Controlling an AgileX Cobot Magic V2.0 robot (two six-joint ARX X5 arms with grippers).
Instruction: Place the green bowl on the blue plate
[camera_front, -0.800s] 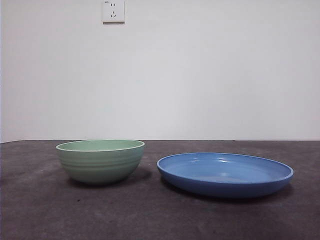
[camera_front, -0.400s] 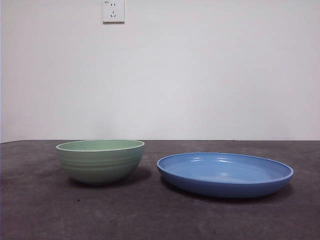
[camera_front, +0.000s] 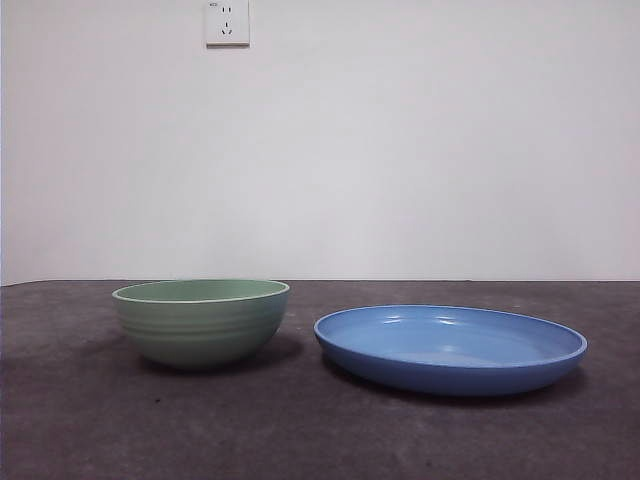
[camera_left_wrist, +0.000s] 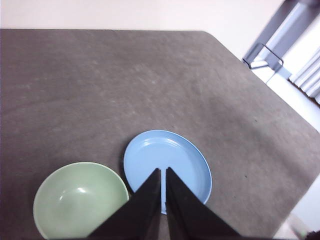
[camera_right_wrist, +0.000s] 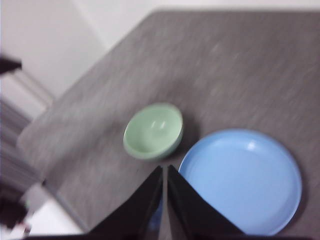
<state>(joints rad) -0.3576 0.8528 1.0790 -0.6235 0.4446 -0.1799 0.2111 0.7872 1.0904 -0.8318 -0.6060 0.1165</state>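
The green bowl (camera_front: 201, 321) stands upright and empty on the dark table, left of the blue plate (camera_front: 450, 348), with a small gap between them. Both also show in the left wrist view, the bowl (camera_left_wrist: 80, 200) and the plate (camera_left_wrist: 167, 167), and in the blurred right wrist view, the bowl (camera_right_wrist: 152, 131) and the plate (camera_right_wrist: 242, 181). My left gripper (camera_left_wrist: 163, 170) is shut and empty, high above the table. My right gripper (camera_right_wrist: 165, 168) is shut and empty, also high above. Neither gripper shows in the front view.
The dark grey table (camera_front: 300, 430) ends at a white wall with a socket (camera_front: 227, 22). The left wrist view shows the table's far corner and a metal frame (camera_left_wrist: 270, 50) beyond it.
The bowl and plate have not moved in the front view. No arm has come into that view.
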